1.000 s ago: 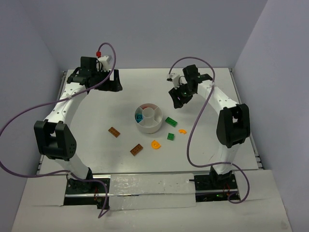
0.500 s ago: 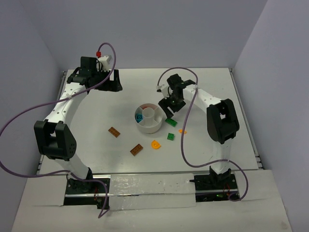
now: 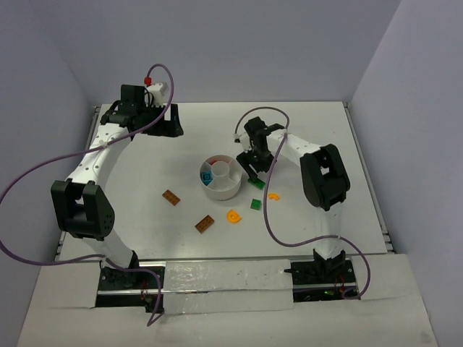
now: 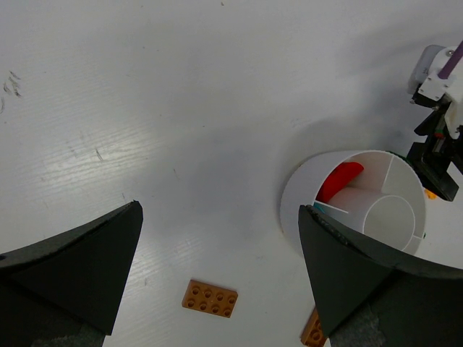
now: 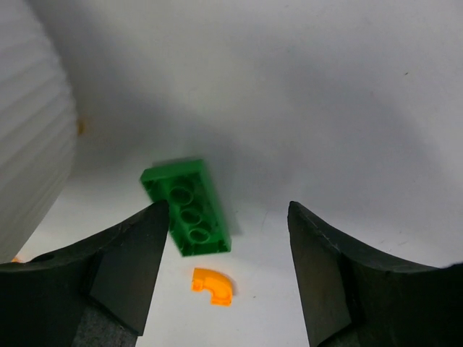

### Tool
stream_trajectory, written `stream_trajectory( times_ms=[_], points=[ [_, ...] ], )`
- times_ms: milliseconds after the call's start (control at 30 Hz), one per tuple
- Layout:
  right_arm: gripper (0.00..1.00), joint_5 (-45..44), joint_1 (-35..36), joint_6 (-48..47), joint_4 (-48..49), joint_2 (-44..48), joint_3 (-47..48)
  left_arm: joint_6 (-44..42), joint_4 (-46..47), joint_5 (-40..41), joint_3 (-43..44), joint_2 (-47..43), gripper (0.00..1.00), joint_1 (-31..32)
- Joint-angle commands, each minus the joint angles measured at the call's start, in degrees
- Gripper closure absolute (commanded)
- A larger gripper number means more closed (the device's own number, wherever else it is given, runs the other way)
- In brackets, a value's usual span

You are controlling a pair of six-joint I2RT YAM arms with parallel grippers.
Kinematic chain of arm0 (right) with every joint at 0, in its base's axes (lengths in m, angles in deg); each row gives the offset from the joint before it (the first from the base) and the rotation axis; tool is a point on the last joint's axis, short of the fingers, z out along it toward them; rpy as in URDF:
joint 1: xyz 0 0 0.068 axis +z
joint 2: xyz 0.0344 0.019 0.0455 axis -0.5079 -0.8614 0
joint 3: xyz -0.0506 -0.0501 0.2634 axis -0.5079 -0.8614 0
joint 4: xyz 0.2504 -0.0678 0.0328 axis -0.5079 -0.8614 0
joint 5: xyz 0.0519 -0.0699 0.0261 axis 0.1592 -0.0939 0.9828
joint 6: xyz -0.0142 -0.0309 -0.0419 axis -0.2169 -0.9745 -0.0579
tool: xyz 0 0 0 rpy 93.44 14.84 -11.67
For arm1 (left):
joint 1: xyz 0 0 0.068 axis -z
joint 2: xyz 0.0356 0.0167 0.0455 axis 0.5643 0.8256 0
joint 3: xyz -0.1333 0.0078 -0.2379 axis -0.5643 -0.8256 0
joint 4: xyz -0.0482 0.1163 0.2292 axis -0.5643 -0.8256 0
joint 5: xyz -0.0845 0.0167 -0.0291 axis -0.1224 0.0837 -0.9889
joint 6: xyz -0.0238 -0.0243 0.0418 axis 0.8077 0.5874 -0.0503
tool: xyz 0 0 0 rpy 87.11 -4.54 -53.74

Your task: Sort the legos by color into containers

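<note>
The white dish sits mid-table, with a red brick and a teal brick in its wedge sections. My right gripper is open and hangs just right of the dish, over a green brick. In the right wrist view the open gripper has this green brick lying underside-up by its left finger, with an orange curved piece nearer. My left gripper is open and empty at the back left. In its view it looks down on the dish and a brown brick.
Loose on the table are a small green brick, an orange curved piece, a yellow-orange piece and two brown bricks. The dish wall stands close on the right gripper's left.
My right gripper has swung left and toward the near side, from the back right down to the dish's right side over the green brick. The left arm has not moved.
</note>
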State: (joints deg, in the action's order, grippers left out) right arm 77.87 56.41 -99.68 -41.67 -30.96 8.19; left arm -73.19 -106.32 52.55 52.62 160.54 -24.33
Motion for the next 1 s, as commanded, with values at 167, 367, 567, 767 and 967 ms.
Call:
stream_trajectory(
  times_ms=[167, 367, 567, 767, 967],
  points=[
    [0.33, -5.8, -1.5, 4.4, 3.5, -4.3, 1.2, 0.0, 1.0, 0.1, 1.2, -0.1, 0.01, -0.3],
    [0.48, -7.7, -4.6, 6.9, 2.8, -3.1, 0.9, -0.1, 1.3, 0.5, 0.1, -0.9, 0.01, -0.3],
    [0.51, -5.4, -6.8, 7.9, 0.0, -1.7, 2.8, 0.0, 1.5, 0.2, 0.1, -0.8, 0.01, -0.3],
    [0.5, -2.2, -7.4, 8.6, -3.8, -1.0, 7.7, -0.2, 1.2, 0.1, 0.4, -0.6, 0.01, -0.3],
    [0.47, -0.2, -7.7, 10.3, -8.9, -3.5, 13.5, -0.2, 1.2, 0.2, 0.2, -0.4, 0.01, -0.3]
  ],
)
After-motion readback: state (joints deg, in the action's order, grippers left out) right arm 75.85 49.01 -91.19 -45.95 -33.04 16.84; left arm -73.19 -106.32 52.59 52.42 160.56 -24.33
